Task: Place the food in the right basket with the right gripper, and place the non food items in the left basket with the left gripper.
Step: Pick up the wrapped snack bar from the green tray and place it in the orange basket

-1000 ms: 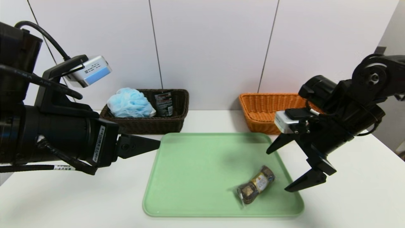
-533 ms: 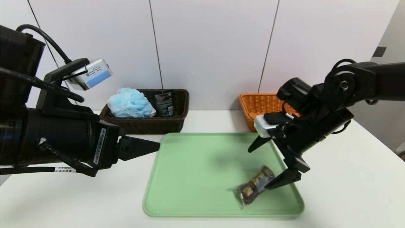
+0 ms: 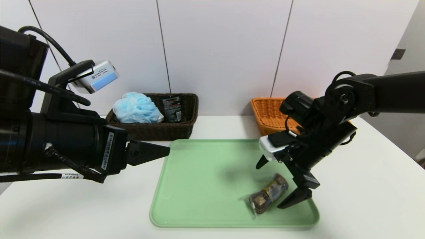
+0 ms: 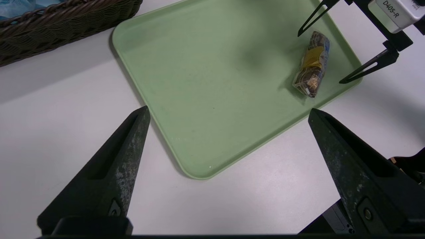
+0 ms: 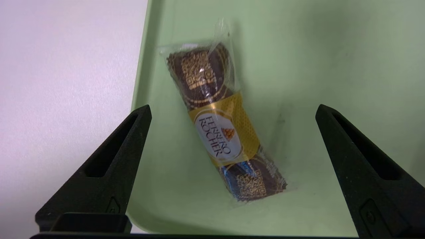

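From the head view, the right claw (image 3: 278,185) hangs over the right part of the green tray (image 3: 199,186), fingers spread wide, tilted down so one finger sits beyond the chocolate pack (image 3: 268,193) and the other on its near side. That straddle suits a pinch across the pack's narrow width. The pack is the only thing on the tray, so it looks like the last item to sort. Behind the right claw stands the orange basket (image 3: 270,114), where food belongs. The left claw (image 3: 151,153) waits at the tray's left edge, with the dark basket (image 3: 156,129) beyond it holding a blue bath sponge (image 3: 136,108) and a dark packet (image 3: 172,109); its share seems done.

In the left wrist view, the left claw (image 4: 229,142) is spread apart over the white desk (image 4: 66,86) and the tray's corner, holding nothing. The chocolate pack (image 4: 312,64) lies far ahead of it, between the other arm's thin finger tips.

In the right wrist view, the right claw (image 5: 232,132) gapes with the chocolate pack (image 5: 219,132) centred between its fingers, lying aslant close to the tray rim (image 5: 141,83). The fingers are not touching the wrapper; lowering further seems the next need.
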Robot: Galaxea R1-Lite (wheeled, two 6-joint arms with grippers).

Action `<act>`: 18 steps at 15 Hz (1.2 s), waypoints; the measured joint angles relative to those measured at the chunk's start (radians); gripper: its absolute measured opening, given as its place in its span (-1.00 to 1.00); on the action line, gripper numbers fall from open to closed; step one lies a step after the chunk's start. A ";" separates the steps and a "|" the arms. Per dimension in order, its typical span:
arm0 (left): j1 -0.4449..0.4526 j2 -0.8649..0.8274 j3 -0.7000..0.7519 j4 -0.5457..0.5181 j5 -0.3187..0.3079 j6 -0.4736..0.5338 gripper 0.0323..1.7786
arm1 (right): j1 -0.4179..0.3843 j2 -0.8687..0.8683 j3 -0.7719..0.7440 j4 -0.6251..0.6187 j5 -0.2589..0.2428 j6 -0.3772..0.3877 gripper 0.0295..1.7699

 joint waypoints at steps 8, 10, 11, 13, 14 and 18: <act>0.003 0.010 0.010 -0.013 0.000 -0.008 0.90 | 0.007 0.009 0.040 -0.010 -0.059 -0.038 0.93; 0.004 0.011 0.022 -0.042 -0.001 -0.010 0.90 | 0.008 0.015 0.044 -0.011 -0.096 -0.050 0.93; 0.004 0.011 0.025 -0.049 -0.001 -0.010 0.90 | 0.009 0.016 0.045 -0.011 -0.103 -0.050 0.93; 0.005 0.012 0.029 -0.050 -0.001 -0.010 0.90 | 0.010 0.018 0.044 -0.019 -0.117 -0.052 0.93; 0.005 0.012 0.029 -0.050 -0.001 -0.010 0.90 | 0.010 0.019 0.043 -0.037 -0.124 -0.053 0.93; 0.005 0.014 0.029 -0.051 -0.002 -0.014 0.90 | 0.016 0.026 0.043 -0.051 -0.143 -0.058 0.93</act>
